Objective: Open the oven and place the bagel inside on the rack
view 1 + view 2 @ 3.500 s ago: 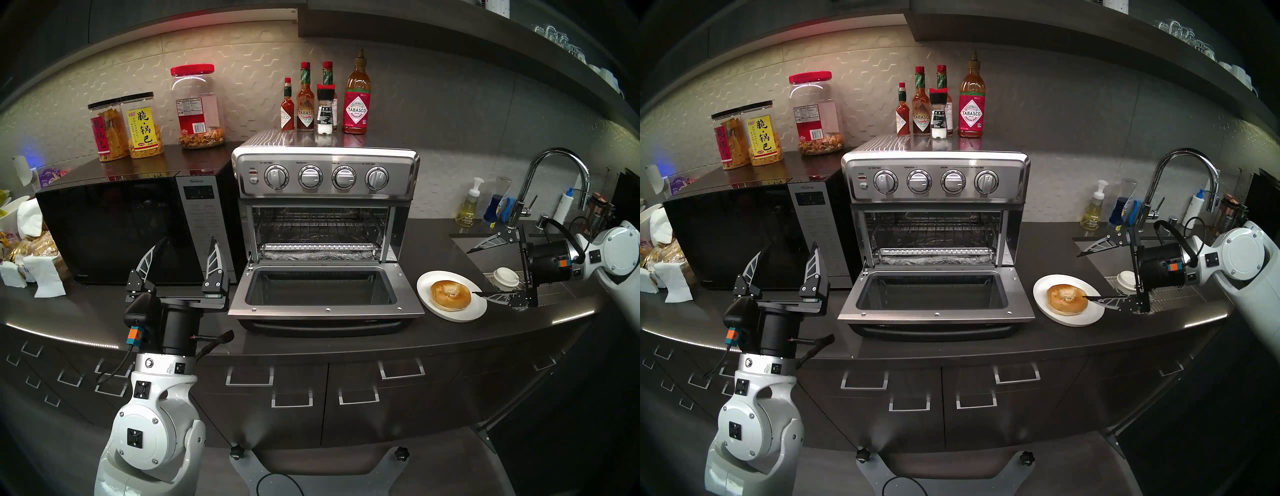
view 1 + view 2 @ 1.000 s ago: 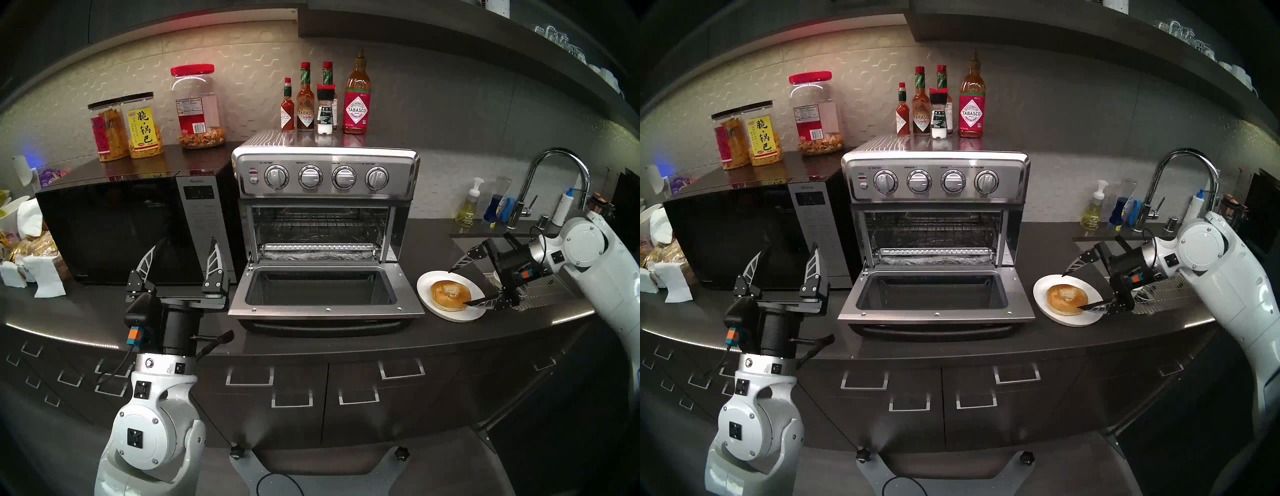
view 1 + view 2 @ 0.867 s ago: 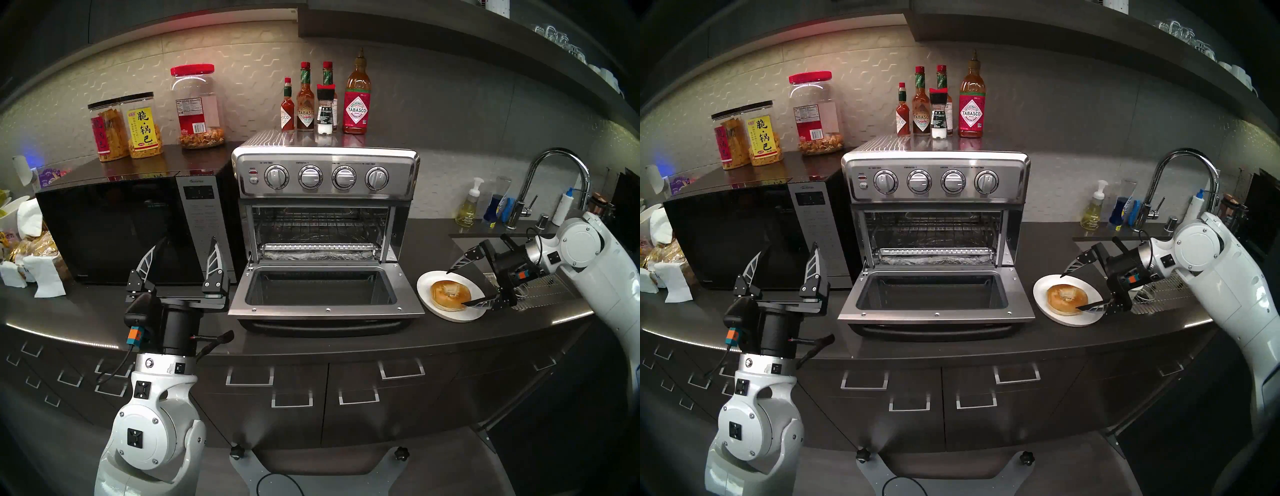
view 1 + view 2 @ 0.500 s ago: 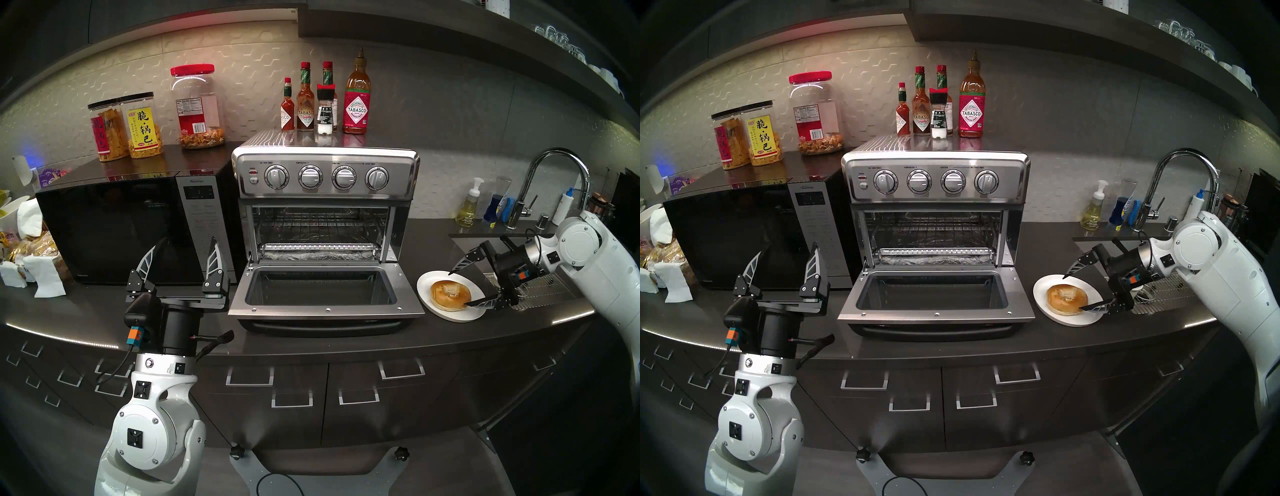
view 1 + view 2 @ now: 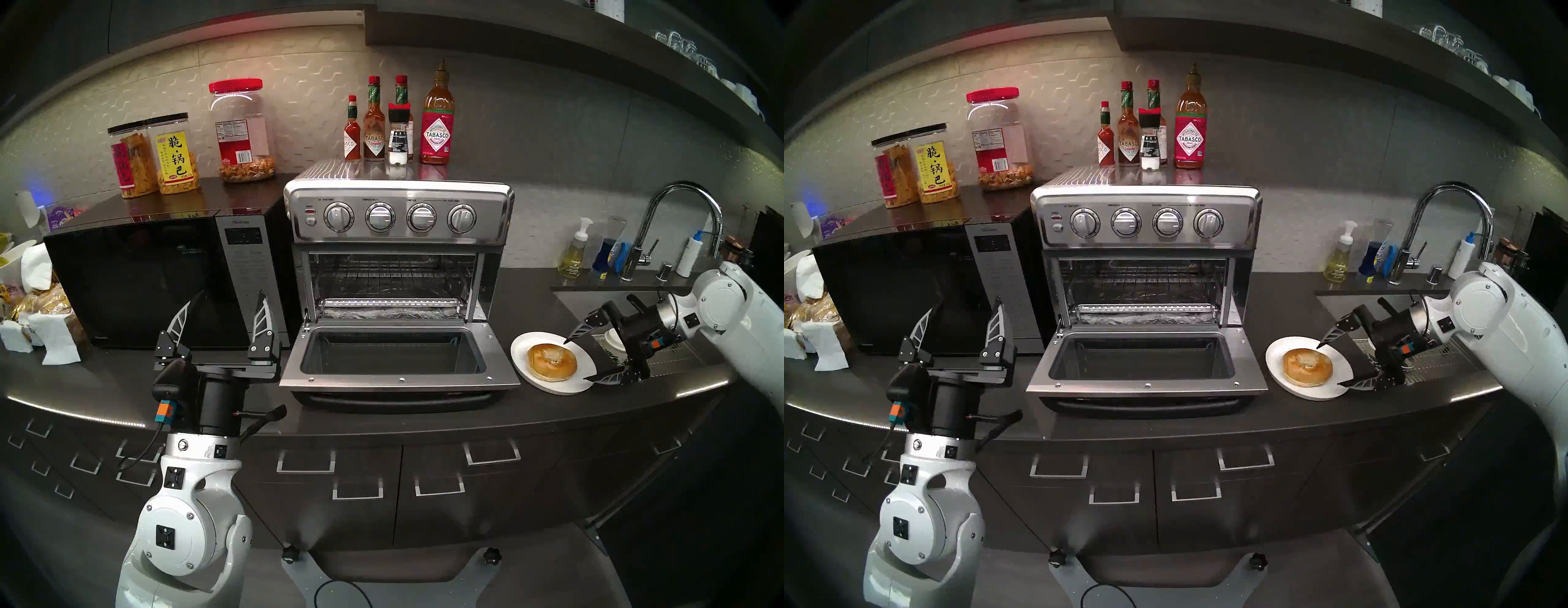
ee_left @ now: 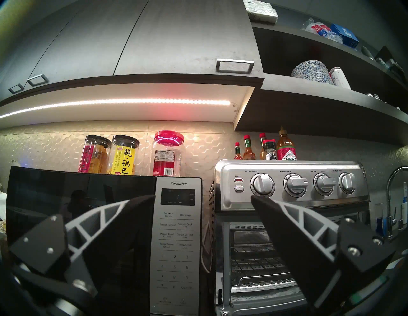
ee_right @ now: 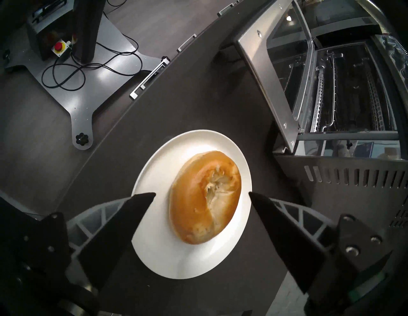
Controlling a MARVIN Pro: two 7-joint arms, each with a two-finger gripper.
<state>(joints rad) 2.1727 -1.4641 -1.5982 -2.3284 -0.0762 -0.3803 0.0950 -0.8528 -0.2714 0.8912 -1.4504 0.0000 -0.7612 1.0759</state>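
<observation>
Right wrist view: right gripper (image 7: 202, 194) spread wide, nothing between the fingers but air; bagel (image 7: 204, 197) lies flat on the white plate (image 7: 154, 176) just beyond and between the two black fingertips, neither tip touching the bread. Torn pale crumb at the bagel's centre shows most sharply here. This view also looks sideways into the open oven (image 7: 344, 92), its door (image 7: 265, 72) dropped flat, and down to the robot's base plate and a red stop button (image 7: 58, 46) on the floor, the last of which the head views do not show.

Head views: right gripper (image 5: 575, 358) reaches in from the sink side, wrist angled down toward the plate (image 5: 519, 354), one fingertip over the plate's far rim, the other over its near right rim. Bagel (image 5: 552, 362) sits on the plate on the dark counter (image 5: 530, 407), just right of the lowered door (image 5: 399, 380). Rack (image 5: 390, 278) spans the oven cavity, bare.

Left gripper (image 5: 225, 308) held upright in front of the microwave (image 5: 140, 280), fingers apart and pointing up, holding nothing; forearm vertical below it.

Left wrist view: left gripper (image 6: 203, 196) frames the microwave keypad (image 6: 175, 249) and the oven's knob panel (image 6: 293, 184); upper cabinets and some shelf contents show here too.
</observation>
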